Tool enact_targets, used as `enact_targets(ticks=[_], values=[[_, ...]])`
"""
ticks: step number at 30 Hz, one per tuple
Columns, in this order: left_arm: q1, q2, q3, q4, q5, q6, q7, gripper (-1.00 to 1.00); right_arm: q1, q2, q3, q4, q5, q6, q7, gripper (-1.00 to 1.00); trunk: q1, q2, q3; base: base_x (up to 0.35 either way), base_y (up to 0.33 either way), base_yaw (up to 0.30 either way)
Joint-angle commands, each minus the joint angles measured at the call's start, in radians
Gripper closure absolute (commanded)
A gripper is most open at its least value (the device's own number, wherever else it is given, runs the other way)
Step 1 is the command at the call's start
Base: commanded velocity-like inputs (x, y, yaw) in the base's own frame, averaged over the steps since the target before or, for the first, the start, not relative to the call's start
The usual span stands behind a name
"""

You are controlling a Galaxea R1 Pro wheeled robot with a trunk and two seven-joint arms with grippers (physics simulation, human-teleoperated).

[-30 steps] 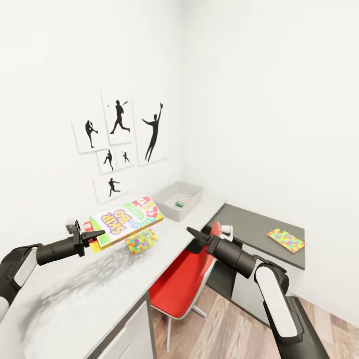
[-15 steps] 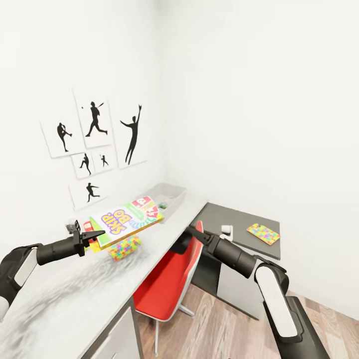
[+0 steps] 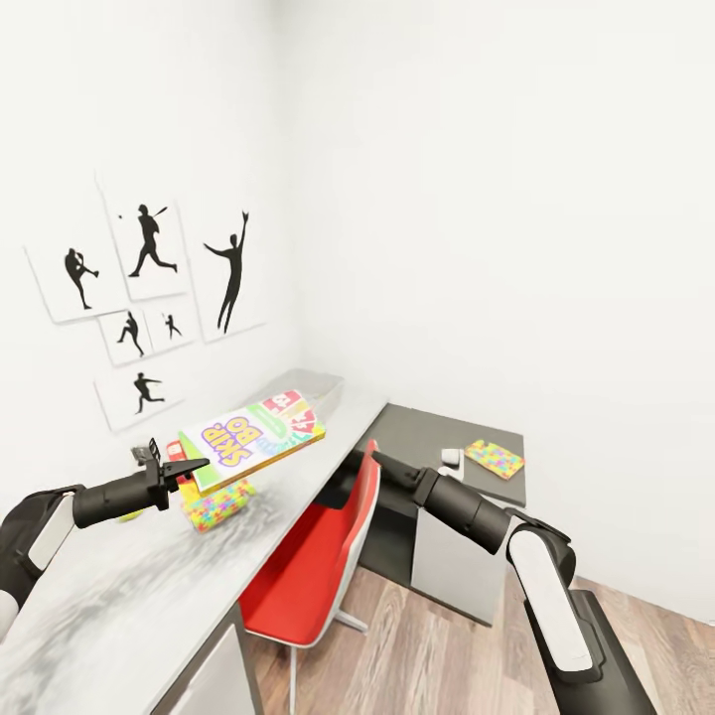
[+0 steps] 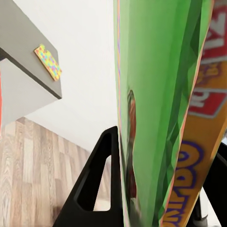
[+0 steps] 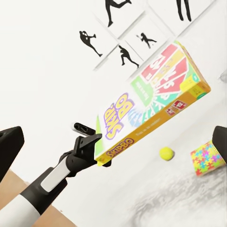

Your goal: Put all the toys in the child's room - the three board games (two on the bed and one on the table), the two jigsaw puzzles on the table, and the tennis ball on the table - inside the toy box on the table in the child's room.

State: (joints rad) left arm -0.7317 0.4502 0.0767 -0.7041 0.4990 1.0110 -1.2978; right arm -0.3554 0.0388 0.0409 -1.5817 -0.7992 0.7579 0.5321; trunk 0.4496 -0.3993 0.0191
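Head view, carry: the left end effector (image 3: 189, 467) pinches one short edge of the board game (image 3: 253, 437), a Skip-Bo box, so the box juts out level above the white tabletop (image 3: 119, 586), kept off the surface for carrying toward the toy box (image 3: 316, 382).
Left wrist view, grip: the fingers (image 4: 101, 179) are pressed against the box's green face; the orange printed strip beside it is the same box's side.
Toy box: at the far end of the tabletop, mostly hidden behind the raised board game; only its grey rim shows.
Jigsaw puzzle, near: jigsaw puzzle (image 3: 214, 504) lies flat on the tabletop just under the held board game.
Jigsaw puzzle, far: the other jigsaw puzzle (image 3: 494, 459) lies on the lower dark grey unit (image 3: 437, 442), well apart from the toy box.
Tennis ball: tennis ball (image 5: 166, 153) rests on the tabletop near the first puzzle, below the held box.
Right end effector: the right end effector (image 3: 363, 463) reaches toward the red chair (image 3: 318, 566) beside the tabletop; its fingers are spread and hold nothing.
Judgement: transport step, delivery not yet made.
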Motion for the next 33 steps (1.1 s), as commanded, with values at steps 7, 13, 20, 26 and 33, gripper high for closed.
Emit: enact_targets(ticks=[7, 13, 20, 26, 33], values=[[0.000, 0.001, -0.001, 0.000, 0.003, 0.004, -0.002, 1.00, -0.001, 0.001, -0.001, 0.001, -0.003, 0.006, 0.000, -1.00, 0.000, -0.001, 0.003, 0.000, 0.000, -0.184], [0.000, 0.000, -0.002, 0.000, 0.002, -0.002, -0.001, 1.00, -0.001, 0.000, -0.002, 0.002, -0.003, 0.006, 0.001, -1.00, 0.000, -0.001, 0.004, 0.002, -0.115, -0.094], [0.000, -0.001, -0.004, 0.000, 0.002, -0.003, 0.000, 1.00, -0.001, 0.001, -0.002, 0.001, -0.002, 0.004, -0.005, -1.00, 0.000, -0.001, 0.005, 0.066, -0.310, -0.009], [0.000, -0.001, -0.004, 0.000, 0.002, -0.003, 0.001, 1.00, -0.001, 0.000, -0.002, 0.001, -0.002, 0.004, -0.008, -1.00, 0.000, -0.001, 0.005, 0.148, -0.313, -0.001], [0.000, -0.001, -0.004, 0.000, 0.002, -0.003, 0.000, 1.00, -0.001, 0.001, -0.001, 0.001, -0.002, 0.004, -0.009, -1.00, 0.000, -0.001, 0.005, 0.235, -0.239, 0.000]])
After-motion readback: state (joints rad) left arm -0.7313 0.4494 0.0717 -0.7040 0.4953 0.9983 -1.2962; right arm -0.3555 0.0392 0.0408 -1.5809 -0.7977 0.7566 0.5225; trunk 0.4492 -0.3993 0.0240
